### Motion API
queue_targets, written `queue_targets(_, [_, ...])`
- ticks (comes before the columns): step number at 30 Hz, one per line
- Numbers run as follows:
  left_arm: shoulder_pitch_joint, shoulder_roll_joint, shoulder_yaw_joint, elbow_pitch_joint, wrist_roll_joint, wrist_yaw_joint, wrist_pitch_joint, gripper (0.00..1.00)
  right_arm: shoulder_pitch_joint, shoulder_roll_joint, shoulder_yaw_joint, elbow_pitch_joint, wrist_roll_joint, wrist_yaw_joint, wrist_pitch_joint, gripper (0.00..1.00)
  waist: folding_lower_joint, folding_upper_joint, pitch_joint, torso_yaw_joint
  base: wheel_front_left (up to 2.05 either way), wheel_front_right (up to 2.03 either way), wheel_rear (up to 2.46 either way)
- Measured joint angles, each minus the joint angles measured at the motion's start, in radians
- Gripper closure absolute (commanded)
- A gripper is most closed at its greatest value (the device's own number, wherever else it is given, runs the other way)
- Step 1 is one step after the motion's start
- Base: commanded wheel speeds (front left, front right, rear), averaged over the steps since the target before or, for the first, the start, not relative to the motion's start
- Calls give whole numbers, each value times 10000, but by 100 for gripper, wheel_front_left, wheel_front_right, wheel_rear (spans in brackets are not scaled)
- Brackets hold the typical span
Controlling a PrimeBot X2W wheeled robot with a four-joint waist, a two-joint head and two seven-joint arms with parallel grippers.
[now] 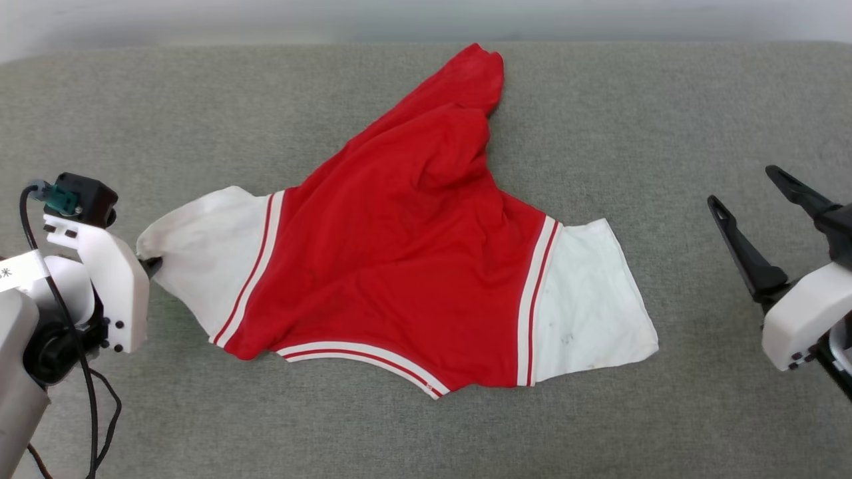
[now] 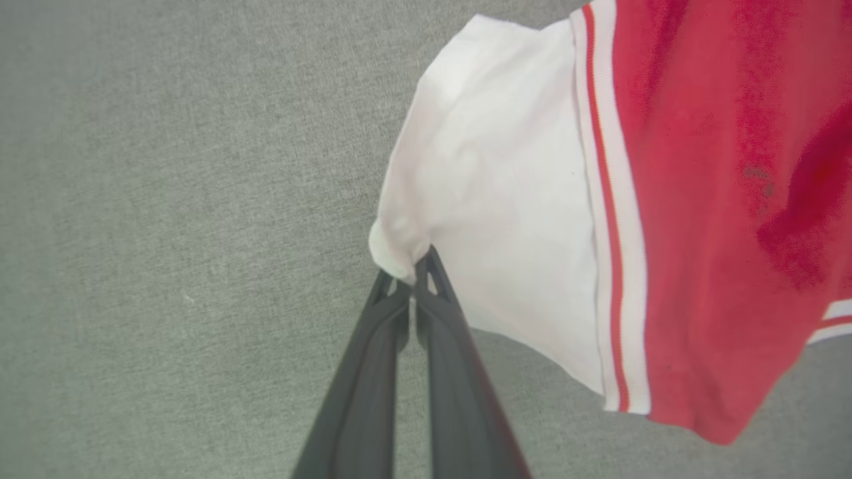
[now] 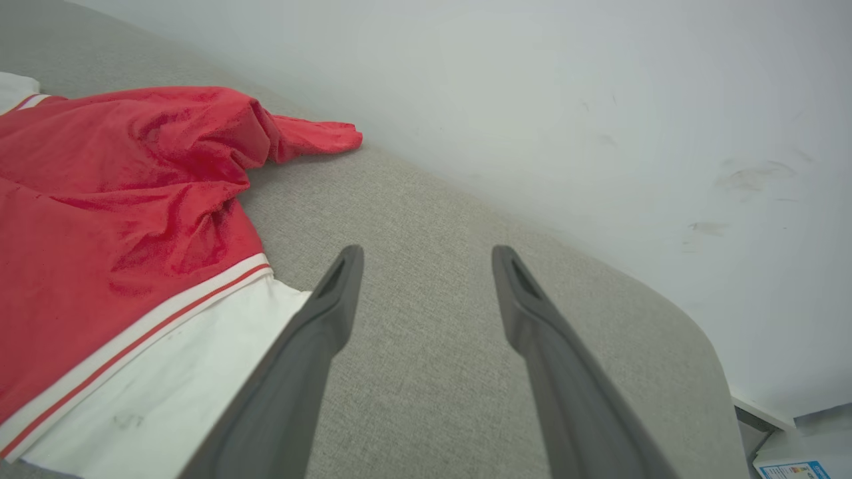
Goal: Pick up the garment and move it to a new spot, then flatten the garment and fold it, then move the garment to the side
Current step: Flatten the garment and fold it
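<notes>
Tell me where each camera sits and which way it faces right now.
Head: above, looking down at the jersey spread on the grey surface; left fingers at the left edge, right fingers at the right.
Left wrist: beside one end of the jersey, looking along its own shut fingers, which pinch a white sleeve.
Right wrist: at the other end, looking across the surface toward the wall; its own fingers are open, clear of the jersey.
Shared: head and left wrist both show the pinched sleeve.

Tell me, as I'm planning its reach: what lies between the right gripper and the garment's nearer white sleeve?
Bare grey upholstery, by the head view, separates right gripper from garment.
</notes>
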Motion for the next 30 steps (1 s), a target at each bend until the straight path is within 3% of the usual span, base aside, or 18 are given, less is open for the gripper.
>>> queue_targets(4, [-2, 50, -117, -351, 77, 0, -224, 100, -256, -637, 284, -163, 671, 0, 1241, 0, 0, 0, -206, 148, 0, 0, 0])
queue_targets(5, [-1, 117, -136, -577, 157, 0, -362, 100, -492, -1018, 617, -236, 1220, 0, 2146, 0, 0, 0, -302, 249, 0, 0, 0])
queue_targets(8, [19, 211, -146, -901, 255, 46, -454, 100, -866, -1565, 1216, -259, 2019, 0, 3534, 0, 0, 0, -387, 373, 0, 0, 0])
queue_targets(12, [67, 213, -194, -1323, 330, 161, -520, 100, -1299, -2019, 2169, -19, 3210, 0, 5557, 0, 0, 0, -394, 509, 0, 0, 0])
queue_targets(16, [67, 217, -251, -1597, 430, 253, -533, 100, -1708, -2080, 2871, 458, 3814, 0, 6821, 0, 0, -1, -308, 642, 0, 0, 0])
queue_targets(23, [6, 163, -313, -1848, 539, 332, -589, 100, -2051, -1703, 3643, 1494, 3954, 0, 7150, 0, 0, -1, -56, 826, 0, 0, 0])
queue_targets(30, [-177, 73, -351, -1885, 633, 326, -715, 100, -2059, -1152, 4266, 2995, 3900, -6, 6456, 0, -1, 0, 322, 1003, 0, 0, 0])
